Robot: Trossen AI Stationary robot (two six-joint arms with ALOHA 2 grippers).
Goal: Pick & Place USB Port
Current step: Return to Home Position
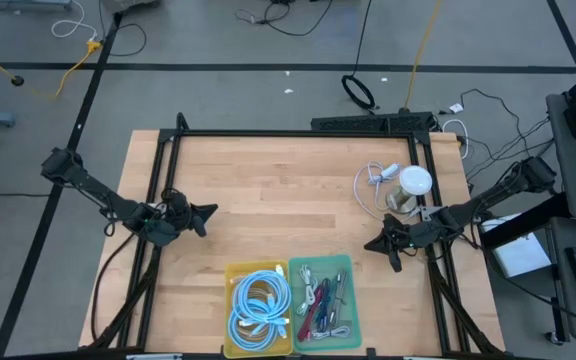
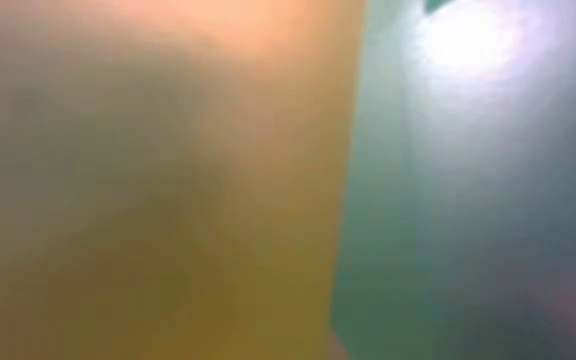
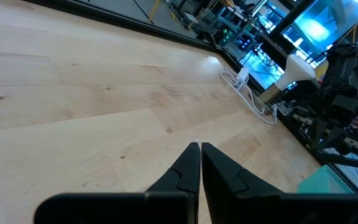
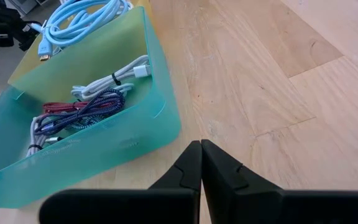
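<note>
Side by side, yellow bin point(image 1: 227, 310) and green bin point(image 1: 353, 300) at the worktop point(image 1: 288, 200) front edge.
Both pinched closed and empty: left hand point(image 1: 208, 212), right hand point(image 1: 370, 244), at opposite sides.

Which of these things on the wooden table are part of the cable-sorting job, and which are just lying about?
Job:
yellow plastic bin holding light blue cables
green plastic bin holding white, red and dark blue cables
left gripper and right gripper, both shut, empty

Lying about, it seems:
loose white cable
white round-topped object, near the right gripper
</note>
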